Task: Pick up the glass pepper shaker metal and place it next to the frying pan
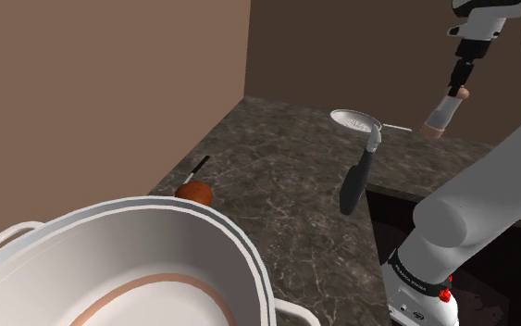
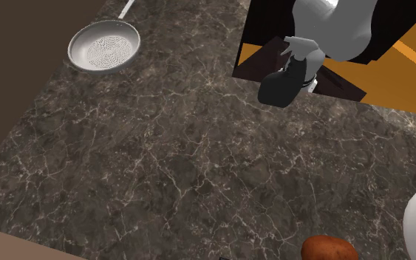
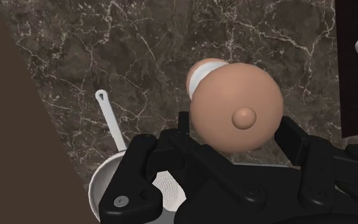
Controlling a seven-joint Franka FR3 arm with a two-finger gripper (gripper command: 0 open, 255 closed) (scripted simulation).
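Note:
My black gripper (image 1: 459, 85) is shut on the pepper shaker (image 1: 443, 113), a whitish cylinder with tan ends. It hangs tilted, well above the dark marble counter (image 1: 286, 167). In the wrist view the shaker's round tan end with a small knob (image 3: 234, 105) sits clasped between the two fingers of the gripper (image 3: 238, 135). The frying pan (image 1: 355, 120) is silvery with a thin pale handle (image 1: 397, 127). It lies on the counter, to the shoulder view's left of the shaker and lower. It shows below the hand (image 3: 110, 181) and at the counter's far corner (image 2: 104, 46).
A dark bottle-shaped thing with a silvery neck (image 1: 358, 181) (image 2: 284, 81) stands at the counter's edge near the pan. A large white pot (image 1: 156, 269) fills the foreground, with a reddish-brown round thing (image 1: 193, 192) (image 2: 329, 250) beside it. Brown walls (image 1: 110, 83) bound the counter.

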